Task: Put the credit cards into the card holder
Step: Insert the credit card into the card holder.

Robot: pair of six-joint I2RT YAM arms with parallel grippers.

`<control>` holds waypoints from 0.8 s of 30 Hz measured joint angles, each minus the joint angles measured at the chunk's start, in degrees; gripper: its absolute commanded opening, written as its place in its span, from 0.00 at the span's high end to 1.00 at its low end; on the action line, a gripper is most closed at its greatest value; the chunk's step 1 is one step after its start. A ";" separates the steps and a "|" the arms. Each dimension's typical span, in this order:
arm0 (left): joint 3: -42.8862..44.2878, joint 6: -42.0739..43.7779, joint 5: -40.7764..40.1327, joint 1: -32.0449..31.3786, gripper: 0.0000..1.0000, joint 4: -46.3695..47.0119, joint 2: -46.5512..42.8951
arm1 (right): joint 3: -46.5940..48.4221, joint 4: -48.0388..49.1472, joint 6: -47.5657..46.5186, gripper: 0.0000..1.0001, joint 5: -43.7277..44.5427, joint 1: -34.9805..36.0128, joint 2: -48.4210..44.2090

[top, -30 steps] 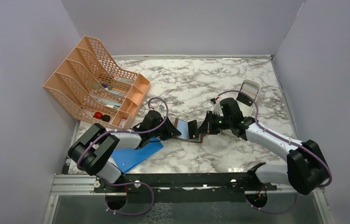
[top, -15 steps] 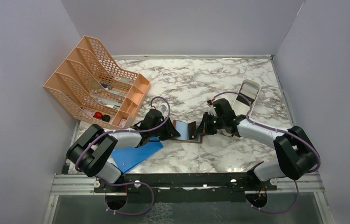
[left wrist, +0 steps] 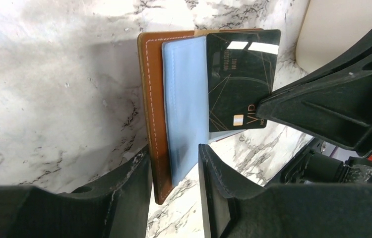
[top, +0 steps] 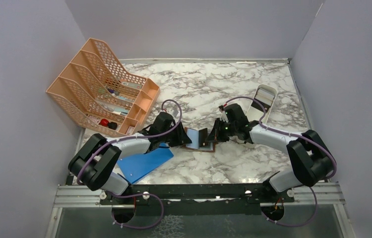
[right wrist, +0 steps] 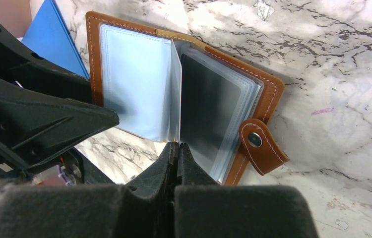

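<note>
The brown leather card holder lies open on the marble table, its snap tab at lower right. The right gripper is pinched tight on a thin upright leaf, perhaps the dark card edge-on. The left gripper overlaps the left sleeve.

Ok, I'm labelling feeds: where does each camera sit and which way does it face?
Top external: high behind the robot, looking down on the table; left arm and right arm show.
Left wrist: on the left arm, facing the card holder and dark card; left jaws below.
Right wrist: on the right arm, facing the open card holder; right jaws below.
All share the card holder.
</note>
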 measured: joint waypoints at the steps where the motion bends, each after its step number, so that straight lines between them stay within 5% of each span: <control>1: 0.26 0.17 0.00 0.07 0.59 -0.09 0.00 | 0.00 -0.02 -0.02 0.99 0.11 0.00 0.02; 12: 0.81 0.98 -0.07 0.37 0.74 -0.85 0.02 | 0.92 -0.15 -0.59 0.99 0.24 0.00 1.88; 21: 0.44 1.22 -1.25 0.63 0.61 -3.23 -1.11 | 1.46 -0.02 -1.44 0.99 0.31 0.00 2.82; 24: -0.11 1.22 -1.38 0.94 0.74 -3.23 -2.10 | 1.46 -0.02 -1.75 0.99 0.44 0.00 2.82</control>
